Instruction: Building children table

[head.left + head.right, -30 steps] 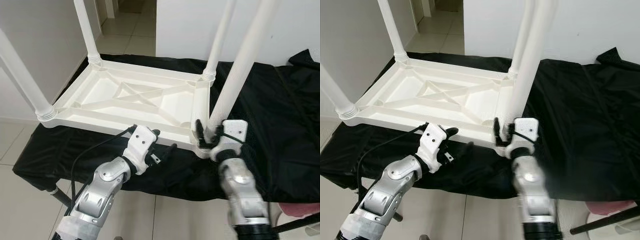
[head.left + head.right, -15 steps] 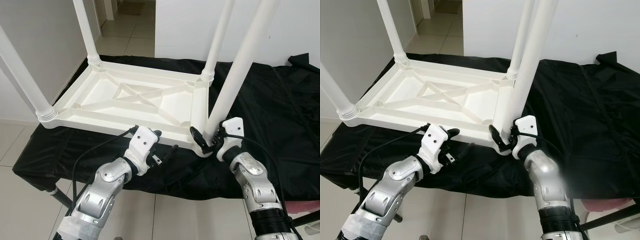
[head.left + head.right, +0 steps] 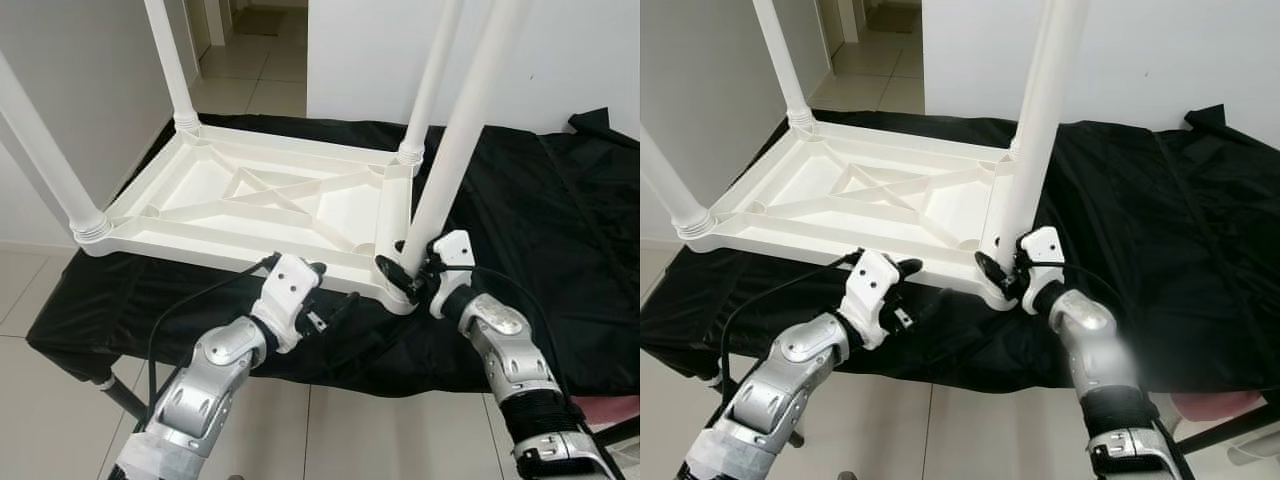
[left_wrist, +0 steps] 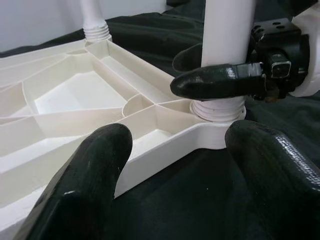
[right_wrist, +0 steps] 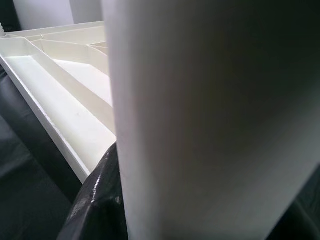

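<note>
- Head views: upturned children table (image 3: 270, 200) on black-draped tabletop (image 3: 560, 230); my right claw (image 3: 408, 268) clenched round near-right leg (image 3: 450, 170) at its socket, seating it
- Left wrist: left claw (image 3: 335, 308) released, idle by the rim
- Next: I'd twist the leg home, then let go

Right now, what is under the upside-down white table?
A black cloth lies under the white table, spread past its edges. What holds the cloth up is mostly covered. The right gripper clasps the near leg at its base.
</note>
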`<state>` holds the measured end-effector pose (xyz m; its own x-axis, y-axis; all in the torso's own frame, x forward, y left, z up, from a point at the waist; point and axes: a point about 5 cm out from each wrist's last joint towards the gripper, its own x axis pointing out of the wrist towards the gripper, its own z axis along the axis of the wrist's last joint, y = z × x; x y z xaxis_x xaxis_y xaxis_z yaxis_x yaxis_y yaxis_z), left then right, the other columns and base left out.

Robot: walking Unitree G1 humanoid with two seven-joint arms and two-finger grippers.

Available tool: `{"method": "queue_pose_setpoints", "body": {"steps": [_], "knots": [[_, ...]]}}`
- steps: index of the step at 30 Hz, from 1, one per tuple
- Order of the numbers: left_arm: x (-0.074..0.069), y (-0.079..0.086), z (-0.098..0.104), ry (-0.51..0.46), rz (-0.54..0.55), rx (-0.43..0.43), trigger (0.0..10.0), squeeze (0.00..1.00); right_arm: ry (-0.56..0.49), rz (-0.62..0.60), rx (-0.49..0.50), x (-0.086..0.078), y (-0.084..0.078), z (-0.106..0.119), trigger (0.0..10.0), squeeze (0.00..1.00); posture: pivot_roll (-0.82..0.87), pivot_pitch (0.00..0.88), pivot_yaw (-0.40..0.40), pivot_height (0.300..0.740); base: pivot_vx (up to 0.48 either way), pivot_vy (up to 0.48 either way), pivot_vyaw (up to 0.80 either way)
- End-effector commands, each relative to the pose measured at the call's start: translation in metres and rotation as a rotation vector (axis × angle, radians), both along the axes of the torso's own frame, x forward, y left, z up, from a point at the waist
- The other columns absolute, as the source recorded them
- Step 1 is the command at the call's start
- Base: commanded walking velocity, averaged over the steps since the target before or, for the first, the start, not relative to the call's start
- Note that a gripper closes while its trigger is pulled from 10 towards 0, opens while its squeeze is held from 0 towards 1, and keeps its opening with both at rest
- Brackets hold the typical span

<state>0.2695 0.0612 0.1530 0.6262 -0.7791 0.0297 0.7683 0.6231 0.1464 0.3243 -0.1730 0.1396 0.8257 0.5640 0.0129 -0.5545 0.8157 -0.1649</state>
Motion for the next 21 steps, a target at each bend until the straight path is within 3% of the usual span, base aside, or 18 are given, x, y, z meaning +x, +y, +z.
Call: {"method": "queue_pose_setpoints", "body": {"steps": [1,2,11,15,19,21], "knots": [[-0.001,-0.001,-0.005,0.009,-0.012,0.018,10.0,0.00,0.027,-0.004,-0.039,-0.001,-0.004,-0.007,1.5,0.00,0.00,0.000,0.009,0.740,0.000,0.000,0.00],[0.001,-0.002,-0.004,0.004,-0.014,0.019,10.0,0.00,0.036,-0.027,-0.021,-0.002,-0.004,-0.008,10.0,0.00,0.01,0.000,0.006,0.740,0.000,0.000,0.00],[0.004,0.002,-0.003,0.000,-0.001,0.021,10.0,0.00,0.049,-0.153,0.015,-0.007,0.001,-0.017,10.0,0.00,0.00,0.000,0.009,0.740,0.000,0.000,0.00],[0.006,0.003,-0.004,0.002,-0.013,0.031,10.0,0.00,0.023,-0.305,0.011,-0.006,-0.001,-0.015,10.0,0.00,-0.01,0.000,0.017,0.740,0.000,0.000,0.00],[0.004,0.004,-0.004,0.007,-0.014,0.030,10.0,0.00,0.043,-0.510,0.071,-0.007,-0.011,-0.014,10.0,0.00,-0.01,0.001,0.022,0.740,0.000,0.000,0.00],[0.004,0.004,-0.004,0.007,-0.015,0.030,10.0,0.00,0.049,-0.551,0.089,-0.007,-0.013,-0.013,10.0,0.00,-0.01,0.006,0.023,0.740,0.000,0.000,0.00]]}}
